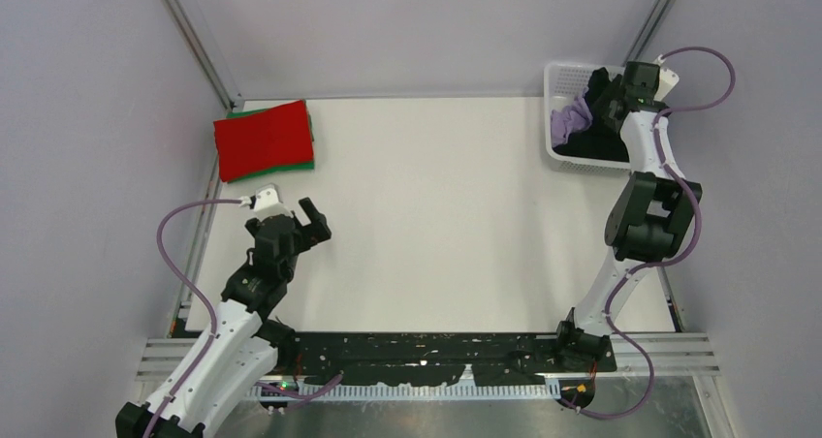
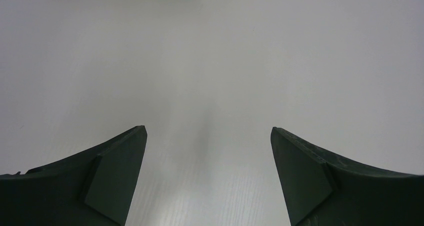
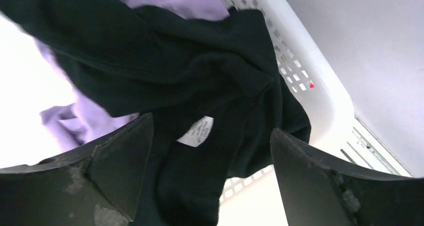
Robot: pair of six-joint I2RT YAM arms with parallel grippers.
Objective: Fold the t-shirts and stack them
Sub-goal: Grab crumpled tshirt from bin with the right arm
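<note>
Right fingers (image 3: 115, 171) wide apart, holding nothing, right over black t-shirt (image 3: 165, 71), its white tag (image 3: 196, 131) between them. Lavender t-shirt (image 3: 75, 121) beside it in white basket (image 3: 300, 81). Left fingers (image 2: 115, 181) wide apart too, over bare table (image 2: 210, 61). Red t-shirt (image 1: 264, 140) folded on green t-shirt (image 1: 312, 142), far left.
</note>
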